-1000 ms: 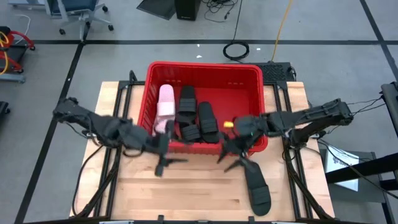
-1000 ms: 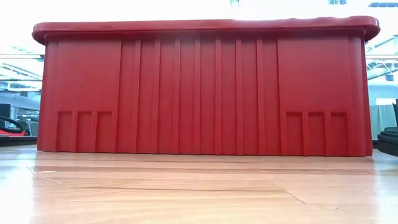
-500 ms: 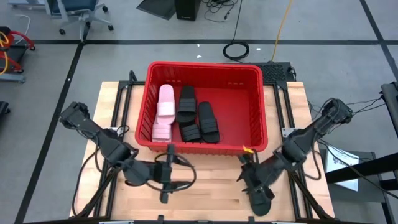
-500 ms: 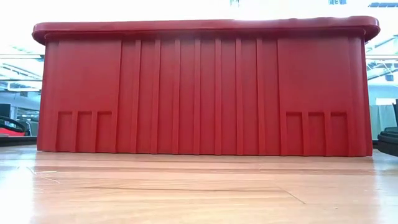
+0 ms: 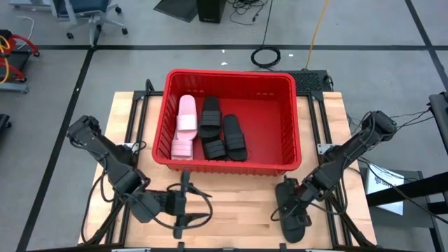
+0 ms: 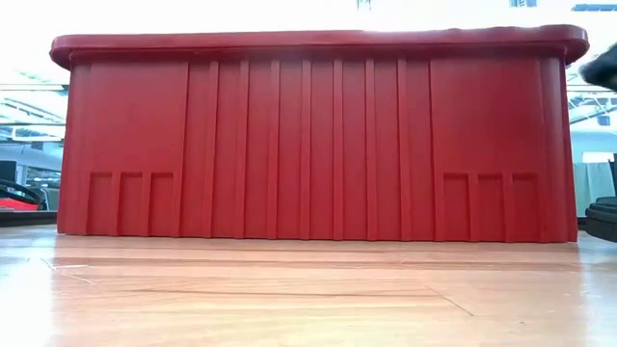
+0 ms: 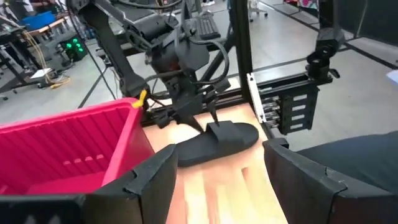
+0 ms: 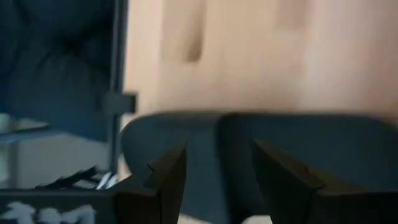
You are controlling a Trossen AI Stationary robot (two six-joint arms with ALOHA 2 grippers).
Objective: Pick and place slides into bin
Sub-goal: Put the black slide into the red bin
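The red bin [image 5: 290, 150] stands mid-table and holds two pinkish-white slides [image 5: 183, 115] and three black slides [image 5: 234, 134]. One more black slide [image 5: 292, 215] lies flat on the wood near the table's near right corner. My right gripper [image 5: 288, 201] points steeply down at this slide [image 7: 217, 142]. It is open, a finger on either side of the wide strap's edge. My left gripper [image 5: 190, 204] is open and holds nothing. It hangs above the table's near left part and points level toward the right. My right gripper's fingertips [image 7: 199, 126] come from above and reach down to the black slide at its strap [image 7: 222, 129]. Whether they touch it I cannot tell. The slide lies flat on the table.
The bin's tall near wall [image 6: 308, 135] stands between the grippers and the slides inside. Bare wood [image 5: 234, 210] lies between the two grippers in front of the bin. Black frame rails [image 5: 336, 203] run along both table sides.
My right gripper has left the bin's near right rim, gone toward the near edge and down over the black slide on the table, tipping and rolling to point steeply down. My left gripper has drawn back from the bin's near wall toward the near edge, still open.
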